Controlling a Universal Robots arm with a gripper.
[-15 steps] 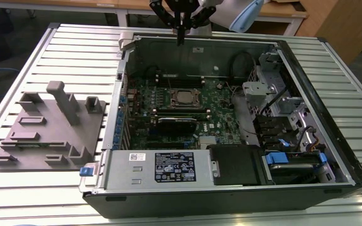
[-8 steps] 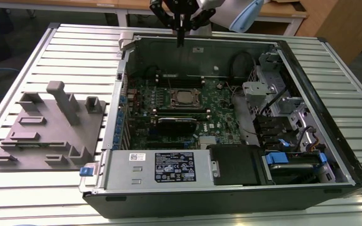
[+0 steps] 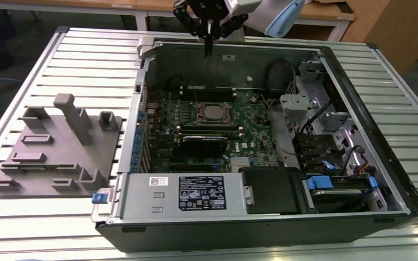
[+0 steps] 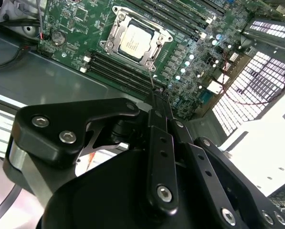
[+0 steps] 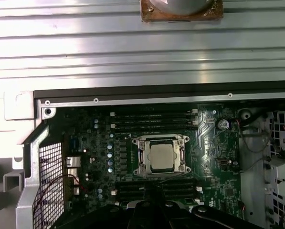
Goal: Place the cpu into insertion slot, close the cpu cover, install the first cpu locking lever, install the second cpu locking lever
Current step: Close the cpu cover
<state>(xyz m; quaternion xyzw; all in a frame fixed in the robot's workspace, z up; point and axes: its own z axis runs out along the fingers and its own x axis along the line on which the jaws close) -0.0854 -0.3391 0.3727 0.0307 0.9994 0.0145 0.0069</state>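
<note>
Claw (image 3: 208,50) hangs over the far wall of the open case (image 3: 354,92), near the table's (image 3: 85,60) far edge. Its 2 fingers (image 4: 159,143) are pressed together into 1 thin tip and hold nothing. In the first wrist view the same narrow tip (image 5: 154,193) sits above the board (image 5: 214,157), clear of it.

The cpu (image 3: 213,112) lies flat in the slot (image 4: 107,45) near the middle of the green board, well apart from the claw. In both wrist views its dull silver top (image 4: 135,39) (image 5: 161,156) shows through the window of the cover (image 4: 114,31), which lies flat around the chip, framing all 4 sides. Whether the levers along the slot are latched I cannot tell.

Black memory slots (image 5: 154,120) run along 2 opposite sides of the slot.

The case lies on its side on the slatted table, from the middle toward the edge at the exterior view's right. A power supply (image 3: 187,193) with a white label fills the case's end nearest the table's near edge. A grey fixture (image 3: 56,147) with upright posts stands just beside the case, toward the table's edge at the exterior view's left.
</note>
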